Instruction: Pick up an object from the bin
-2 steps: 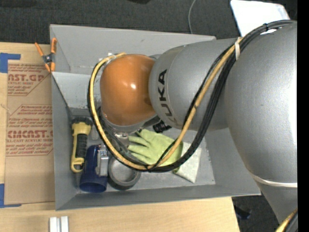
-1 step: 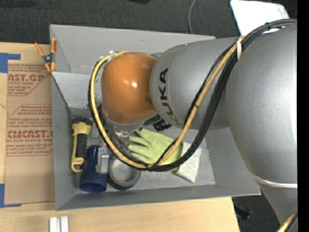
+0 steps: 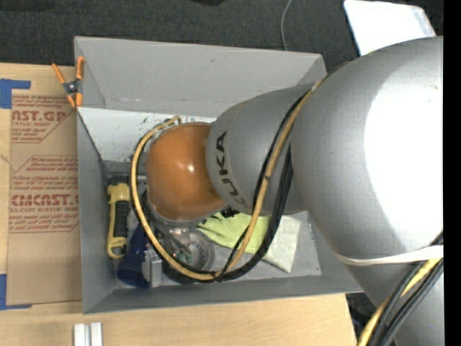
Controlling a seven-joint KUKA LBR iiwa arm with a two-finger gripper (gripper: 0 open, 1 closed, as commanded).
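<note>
My gripper (image 3: 181, 246) is low in the bin's front left part, under the orange wrist cover, with just its grey metal body showing. Right beside it on the left lies a dark blue thing (image 3: 132, 262) against the front wall. A yellow-handled tool (image 3: 115, 220) lies lengthwise along the left wall, just behind the blue thing. A yellow-green cloth (image 3: 229, 231) lies to the gripper's right, partly under the arm. What sits directly beneath the gripper is hidden.
A pale whitish pad (image 3: 286, 243) lies at the front right beside the cloth. The big silver arm and its cables cover the bin's middle and right. The bin's sloped back wall is bare.
</note>
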